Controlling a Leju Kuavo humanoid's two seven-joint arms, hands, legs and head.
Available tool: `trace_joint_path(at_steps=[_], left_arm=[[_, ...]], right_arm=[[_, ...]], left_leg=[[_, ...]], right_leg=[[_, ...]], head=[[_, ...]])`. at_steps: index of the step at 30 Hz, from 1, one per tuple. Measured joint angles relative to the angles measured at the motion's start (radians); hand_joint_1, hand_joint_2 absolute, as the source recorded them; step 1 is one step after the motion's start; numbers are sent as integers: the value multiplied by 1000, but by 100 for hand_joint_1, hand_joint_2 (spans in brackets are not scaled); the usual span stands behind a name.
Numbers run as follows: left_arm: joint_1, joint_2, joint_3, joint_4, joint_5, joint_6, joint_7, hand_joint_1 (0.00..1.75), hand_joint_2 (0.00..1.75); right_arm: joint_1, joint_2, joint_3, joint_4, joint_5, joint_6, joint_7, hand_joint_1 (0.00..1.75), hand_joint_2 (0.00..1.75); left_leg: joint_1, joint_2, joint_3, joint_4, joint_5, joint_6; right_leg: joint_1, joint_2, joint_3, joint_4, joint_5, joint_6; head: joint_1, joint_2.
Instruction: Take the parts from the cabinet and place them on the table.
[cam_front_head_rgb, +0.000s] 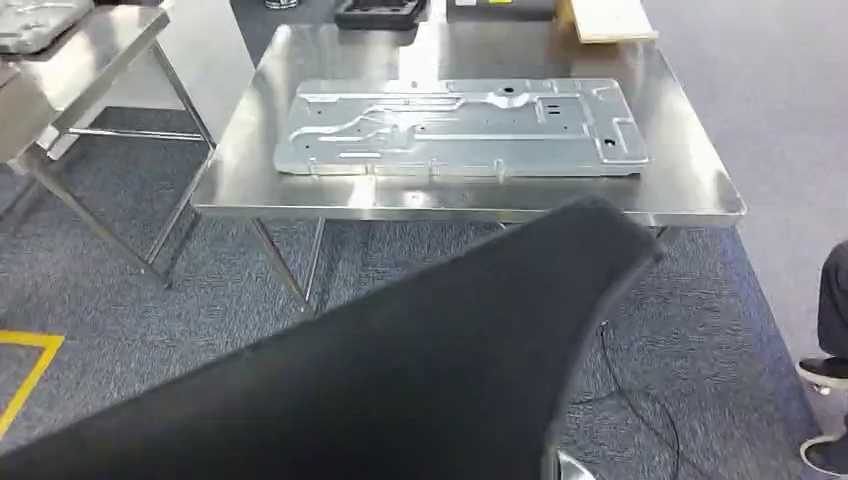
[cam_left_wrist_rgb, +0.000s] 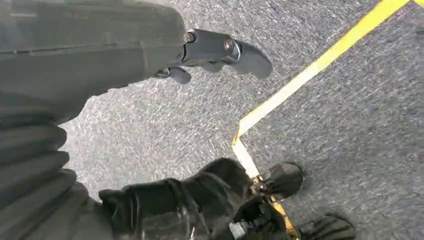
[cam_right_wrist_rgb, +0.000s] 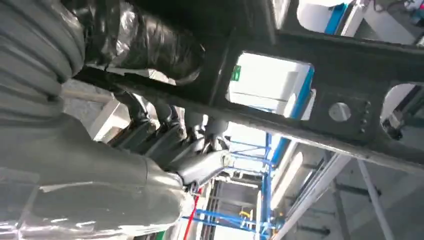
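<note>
Head view: a large black panel (cam_front_head_rgb: 400, 380) fills the lower foreground, tilted, its upper corner rising toward the near edge of the steel table (cam_front_head_rgb: 690, 180). A flat silver stamped sheet-metal part (cam_front_head_rgb: 460, 128) lies on the table top, near its middle. A black tray (cam_front_head_rgb: 378, 12) and a pale board (cam_front_head_rgb: 605, 18) sit at the far edge. A second steel table (cam_front_head_rgb: 90, 50) stands to the left. A person's shoes (cam_front_head_rgb: 825, 375) show at the right edge on the grey carpet (cam_front_head_rgb: 150, 300).

Right wrist view: the right hand (cam_right_wrist_rgb: 170, 135) grips the black panel's frame (cam_right_wrist_rgb: 320, 100), fingers (cam_right_wrist_rgb: 150, 131) curled around a bar.

Left wrist view: the left hand (cam_left_wrist_rgb: 200, 55) hangs over the carpet beside yellow floor tape (cam_left_wrist_rgb: 310, 70), fingers apart, holding nothing.
</note>
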Motion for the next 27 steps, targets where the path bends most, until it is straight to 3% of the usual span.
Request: trace_joint_path(at_steps=[2,3,5,6,7,8,11,12,15,16,17,18,21,22,23,24,26,27], left_arm=[[-1,1,0,0,0,0,0,0,175],[-2,0,0,0,0,0,-1,0,175],[-2,0,0,0,0,0,-1,0,175],[1,0,0,0,0,0,0,0,175],[4,0,0,0,0,0,0,0,175],[6,0,0,0,0,0,0,0,175],[4,2,0,0,0,0,0,0,175],[3,1,0,0,0,0,0,0,175],[2,2,0,0,0,0,1,0,175],[2,3,0,0,0,0,0,0,175],[4,2,0,0,0,0,0,0,175],[1,3,0,0,0,0,-1,0,175],[-1,4,0,0,0,0,-1,0,175],[1,4,0,0,0,-1,0,0,175],[4,4,0,0,0,-2,0,0,175],[7,3,0,0,0,-2,0,0,175],[4,3,0,0,0,-3,0,0,175],[3,3,0,0,0,-3,0,0,175]], right_arm=[[0,1,0,-1,0,0,0,161,175],[-1,1,0,-2,0,0,0,161,175],[-1,1,0,-2,0,0,0,161,175],[0,1,0,-2,0,0,0,161,175],[0,1,0,-2,0,0,0,161,175],[0,1,0,-2,0,0,0,161,175],[0,1,0,-2,0,0,0,161,175],[0,1,0,-2,0,0,0,161,175],[0,1,0,-2,0,0,0,161,175],[-1,1,0,-2,0,0,0,161,175],[0,0,-1,-3,0,0,0,161,175],[-2,0,-1,-3,0,0,0,161,175],[2,-2,-1,-3,0,0,0,161,175],[3,-2,-1,-2,0,1,0,161,175],[3,-3,-1,-2,0,1,0,161,175],[3,-3,-1,-2,0,1,0,161,175],[2,-4,-1,-2,0,2,0,161,175],[2,-4,-1,0,-1,0,-2,161,175]], left_leg=[[3,0,2,17,-16,-10],[5,0,-25,73,-40,-13],[5,0,-124,240,-102,-16],[5,0,-173,313,-117,-15],[5,0,-202,335,-102,-12],[4,0,-201,306,-65,-7],[-5,-2,-110,58,98,20],[-11,-1,-90,44,76,22],[-18,-3,-84,21,70,26],[-17,-3,-75,6,72,29],[-4,-1,-57,-11,75,30],[-5,-2,-46,-18,72,36],[-6,-1,-33,-17,56,45],[-5,-1,-27,-15,50,44],[-5,-1,-21,-15,45,44],[-3,-2,-8,-13,34,42],[0,-4,10,-3,12,33],[-7,-5,6,3,1,23]], right_leg=[[-6,-1,15,-5,-5,-14],[-5,-2,22,-6,-9,-21],[0,-2,27,-6,-17,-28],[3,1,30,-5,-21,-30],[6,4,34,-5,-26,-30],[7,7,42,-5,-31,-30],[12,9,78,-7,-54,-27],[17,8,78,-10,-60,-22],[9,9,82,-22,-61,-9],[11,9,88,-25,-64,-2],[9,6,88,-19,-73,3],[13,1,71,23,-87,7],[9,0,-71,247,-154,16],[8,0,-107,287,-151,18],[6,-1,-116,281,-130,20],[1,-2,-99,211,-67,23],[-4,-6,-32,35,44,25],[0,-7,-16,12,22,23]], head=[[-1,0],[-1,0],[-1,0],[-1,0],[-1,0],[-1,0],[0,0],[7,0],[6,0],[7,0],[7,0],[9,0],[8,0],[7,0],[8,0],[7,0],[8,0],[10,0]])
